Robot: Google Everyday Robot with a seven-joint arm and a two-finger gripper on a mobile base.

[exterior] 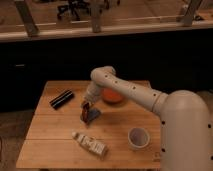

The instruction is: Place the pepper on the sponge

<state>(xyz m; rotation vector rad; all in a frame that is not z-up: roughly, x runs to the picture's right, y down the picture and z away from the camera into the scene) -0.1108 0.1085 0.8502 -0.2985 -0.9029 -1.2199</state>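
The pepper (85, 112), a small dark red piece, stands nearly upright at the left edge of the sponge (94, 116), right against its side. Whether it actually touches the sponge cannot be made out. The gripper (86, 108) comes down on it from above, just left of the sponge, with its fingers clenched on the pepper. The sponge is a blue-grey block lying on the wooden desk (50, 134), near the desk's middle. From the gripper the white arm (131, 93) rises above the sponge, bends at a rounded joint, then runs away to the right of it into the robot's large white body at the picture's right edge. Behind the sponge and a little to its right sits a round orange-red bowl (113, 96), partly covered by the arm. A black cylinder (61, 99) lies on its side to the left of the sponge, further back. In front of the sponge, nearer the desk's front edge, lies a flattened whitish carton (90, 144). To the right of the sponge and nearer the front stands a white cup (138, 138), upright with its mouth open.
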